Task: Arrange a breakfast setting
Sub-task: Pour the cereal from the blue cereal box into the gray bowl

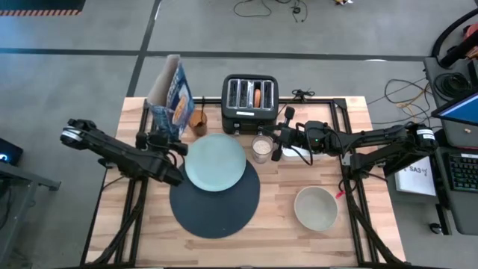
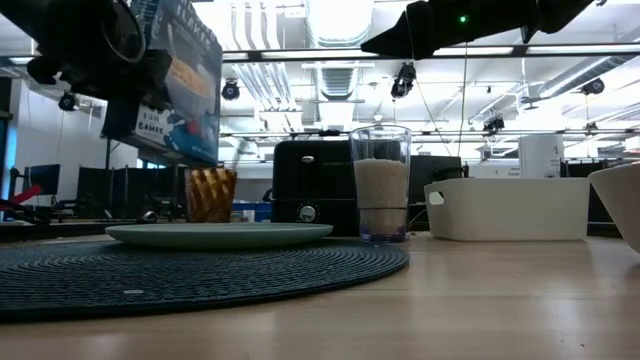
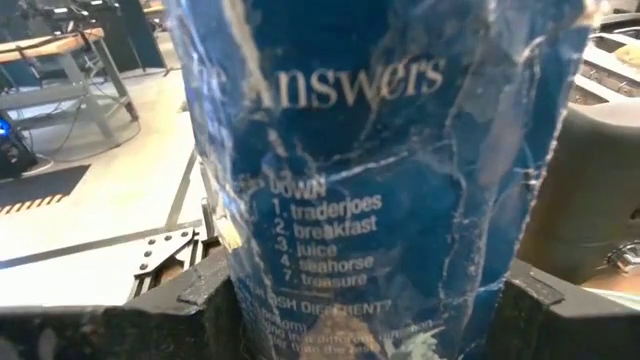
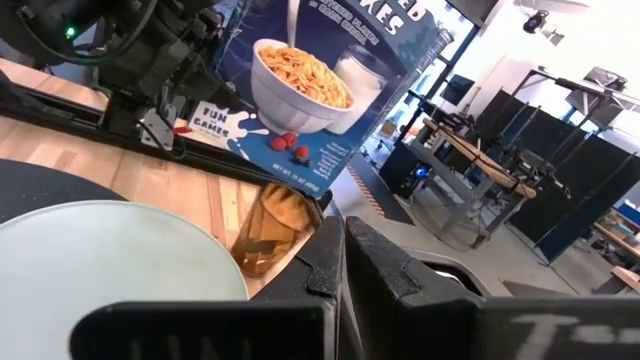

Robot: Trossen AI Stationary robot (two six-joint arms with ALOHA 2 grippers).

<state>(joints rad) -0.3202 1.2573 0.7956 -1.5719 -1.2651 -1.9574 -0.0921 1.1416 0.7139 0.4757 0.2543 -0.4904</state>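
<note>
On the bench (image 1: 149,224), the left gripper (image 1: 166,140), jaws clamped on the cereal box (image 1: 170,93), looks mid-lift and must next carry it to the bowl (image 1: 315,207), while the right gripper (image 1: 278,136) waits with jaws together high above the milk glass (image 1: 261,149).

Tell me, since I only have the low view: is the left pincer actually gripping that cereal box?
Observer: Yes. The left wrist view shows the cereal box clamped between the left pincer fingers.
Operator: And the right pincer?
Observer: The right pincer is shut and empty, high above the glass.
Operator: Is the plate centred on the mat?
Observer: No. From above, the plate overhangs the far edge of the mat, toward the toaster.
</note>
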